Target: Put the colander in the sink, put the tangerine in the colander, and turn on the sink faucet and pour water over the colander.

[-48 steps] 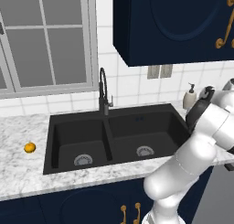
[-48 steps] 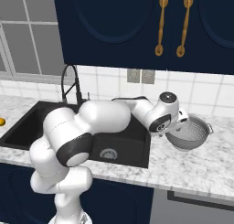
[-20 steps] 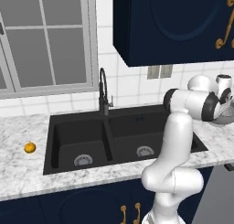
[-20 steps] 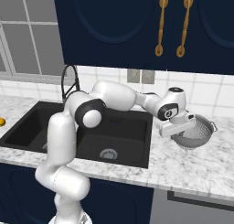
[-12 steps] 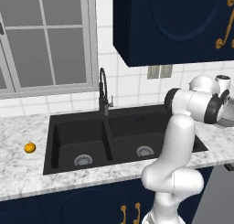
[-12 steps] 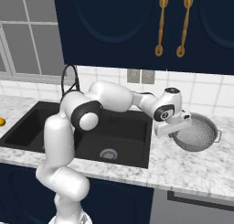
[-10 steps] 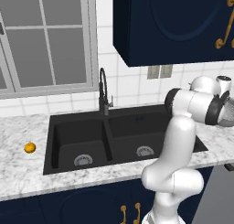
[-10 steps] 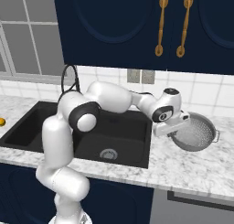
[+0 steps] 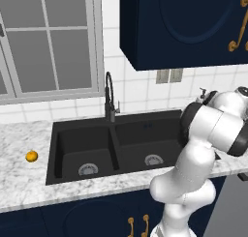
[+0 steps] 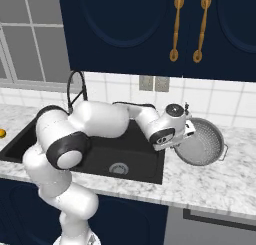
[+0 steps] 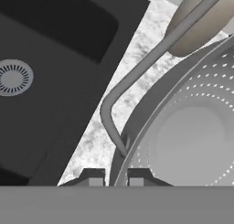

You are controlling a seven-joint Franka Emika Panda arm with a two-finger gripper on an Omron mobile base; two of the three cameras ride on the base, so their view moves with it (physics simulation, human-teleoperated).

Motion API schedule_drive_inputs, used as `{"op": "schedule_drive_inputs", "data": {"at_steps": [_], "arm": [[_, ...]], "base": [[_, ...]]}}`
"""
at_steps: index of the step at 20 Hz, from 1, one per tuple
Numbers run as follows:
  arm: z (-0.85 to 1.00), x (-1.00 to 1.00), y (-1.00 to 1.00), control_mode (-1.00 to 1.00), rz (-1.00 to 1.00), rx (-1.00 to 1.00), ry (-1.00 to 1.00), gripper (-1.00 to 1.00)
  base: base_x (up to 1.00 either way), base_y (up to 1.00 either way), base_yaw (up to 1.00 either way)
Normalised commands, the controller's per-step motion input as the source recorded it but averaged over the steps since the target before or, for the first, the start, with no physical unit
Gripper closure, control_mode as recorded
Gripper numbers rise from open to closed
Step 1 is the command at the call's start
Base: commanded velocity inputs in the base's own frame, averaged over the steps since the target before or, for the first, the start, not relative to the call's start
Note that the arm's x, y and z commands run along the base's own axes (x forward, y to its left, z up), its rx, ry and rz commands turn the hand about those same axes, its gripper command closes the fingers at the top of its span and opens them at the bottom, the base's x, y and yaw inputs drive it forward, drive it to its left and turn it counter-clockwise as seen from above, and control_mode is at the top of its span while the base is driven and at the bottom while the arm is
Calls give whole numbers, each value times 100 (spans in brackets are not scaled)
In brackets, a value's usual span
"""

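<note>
Straddling the tilted colander rim, the pincer grips it, fingers narrowly parted.

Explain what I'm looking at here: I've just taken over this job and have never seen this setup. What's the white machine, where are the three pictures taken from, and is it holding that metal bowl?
The white machine is a robot arm on a driving base, in a simulated kitchen. Two pictures come from cameras on the base, behind the arm to its left and right. The third looks along the gripper itself.

On the marble counter there is a black double-basin sink with a dark gooseneck faucet behind it. The tangerine lies on the counter left of the sink. The colander is right of the sink, tilted up on edge.

In the hand view the two fingertips sit on either side of the colander's rim by its loop handle, so the gripper seems closed on it, with both basins empty.
</note>
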Motion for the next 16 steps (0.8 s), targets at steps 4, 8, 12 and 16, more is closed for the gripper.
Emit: {"op": "schedule_drive_inputs", "data": {"at_steps": [4,8,12,16], "arm": [[47,-70,84,-100,-12,0,-20,100],[60,-43,81,-100,-14,0,-2,100],[73,-10,62,-100,-9,0,10,100],[65,0,44,-100,-9,0,19,100]], "base": [[0,0,0],[0,0,0],[0,0,0],[0,0,0]]}}
